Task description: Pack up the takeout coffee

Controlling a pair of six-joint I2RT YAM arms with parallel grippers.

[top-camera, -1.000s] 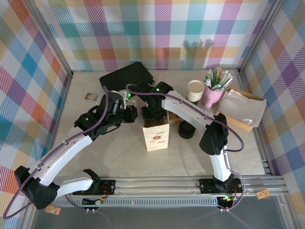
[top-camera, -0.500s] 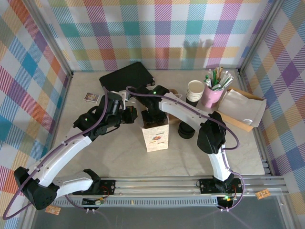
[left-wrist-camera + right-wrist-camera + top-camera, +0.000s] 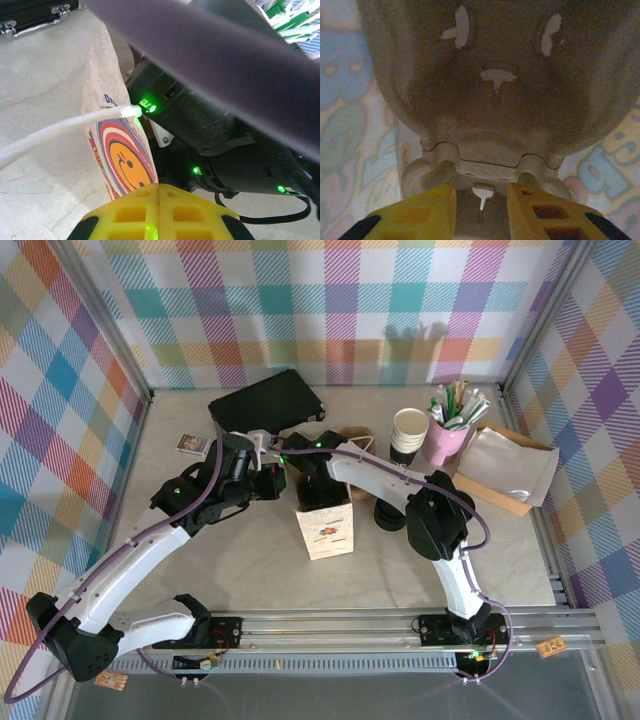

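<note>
A stack of empty paper cups, cream above and black at the bottom, stands at the back right beside a pink cup. A printed paper bag (image 3: 328,530) stands upright mid-table. My left gripper (image 3: 283,481) is shut on the bag's left top edge; in the left wrist view its yellow fingers (image 3: 130,215) meet on the smiley-printed paper (image 3: 120,160). My right arm reaches down into the bag's mouth. Inside, the right gripper (image 3: 481,200) is part open at the near edge of a brown pulp cup carrier (image 3: 490,105), with the bag's printed walls (image 3: 350,125) around it.
A pink cup of sticks and straws (image 3: 446,436) stands right of the paper cups. Black lids (image 3: 390,513) lie right of the bag. A black case (image 3: 265,400) is at the back, flat paper bags (image 3: 512,470) at far right, a small card (image 3: 192,444) at left.
The right arm has swung left and reached further into the bag, its elbow shifting left. The left gripper has kept its hold on the bag's edge.
</note>
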